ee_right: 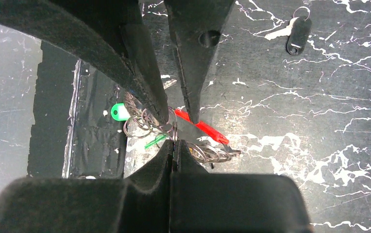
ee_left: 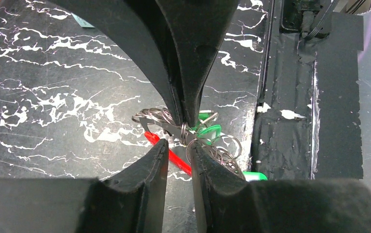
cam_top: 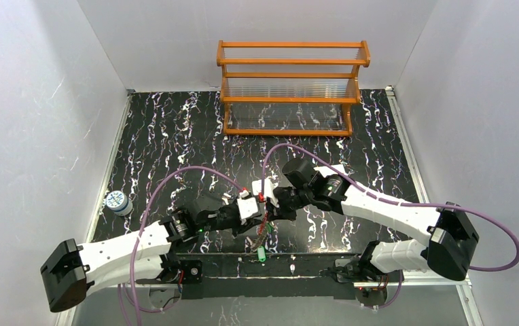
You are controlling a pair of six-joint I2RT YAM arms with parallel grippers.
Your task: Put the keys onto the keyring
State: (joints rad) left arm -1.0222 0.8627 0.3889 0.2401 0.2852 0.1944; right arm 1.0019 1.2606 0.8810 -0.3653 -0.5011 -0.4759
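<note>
Two small metal keys with green plastic heads (ee_left: pixel 209 131) can be counted; no yellow one is in view. Also counted: one straight piece of red plastic (ee_right: pixel 208 130), one tangle of thin steel split rings (ee_right: pixel 147 127), and one black plastic fob (ee_right: pixel 297 35) lying well apart. All but the fob sit bunched between the two end effectors, over the near middle of the black marbled counter (cam_top: pixel 175 136).

Right end effector (ee_right: pixel 175 144): clenched on the split rings. Left end effector (ee_left: pixel 178 144): jaws narrowly apart about the red piece and rings; a firm hold cannot be confirmed.

Assessment: the bundle is light, loose and apt to swing. The wire rings look stiff, springy and slippery, the red piece stiff. The flat plastic heads offer the surest purchase on a key; a ring is best pinched across its flat.
</note>
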